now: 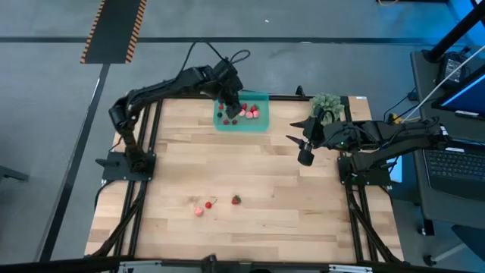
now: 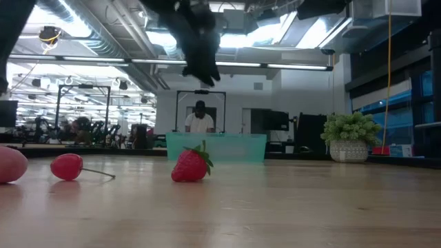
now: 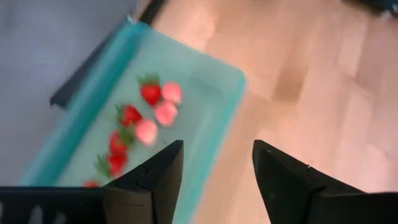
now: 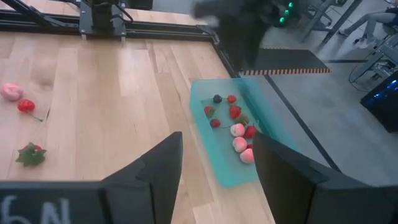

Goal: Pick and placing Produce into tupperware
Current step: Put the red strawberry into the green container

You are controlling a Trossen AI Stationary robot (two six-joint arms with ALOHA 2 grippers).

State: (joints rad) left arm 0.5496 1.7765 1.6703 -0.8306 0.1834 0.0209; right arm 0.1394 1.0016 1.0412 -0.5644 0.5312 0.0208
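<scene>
The teal tupperware (image 1: 258,121) sits at the table's far edge, and several red, pale pink and dark produce pieces (image 3: 149,112) lie in it. My left gripper (image 3: 217,168) hovers above the container's near side, open, with nothing between its fingers. Three produce pieces lie on the wood near the front edge: a pale pink one (image 1: 199,211), a red stemmed one (image 1: 208,205) and a strawberry (image 1: 236,199). My right gripper (image 1: 303,148) is at the table's right side, pointing left, open and holding nothing. In the right wrist view the tupperware (image 4: 233,134) lies ahead of that gripper (image 4: 217,162).
A green leafy potted clump (image 1: 327,105) stands at the far right corner, behind my right arm. Bare wood lies between the tupperware and the three loose pieces. In the low view the strawberry (image 2: 191,165) sits in front of the container (image 2: 216,147), and a person (image 2: 200,117) stands beyond the table.
</scene>
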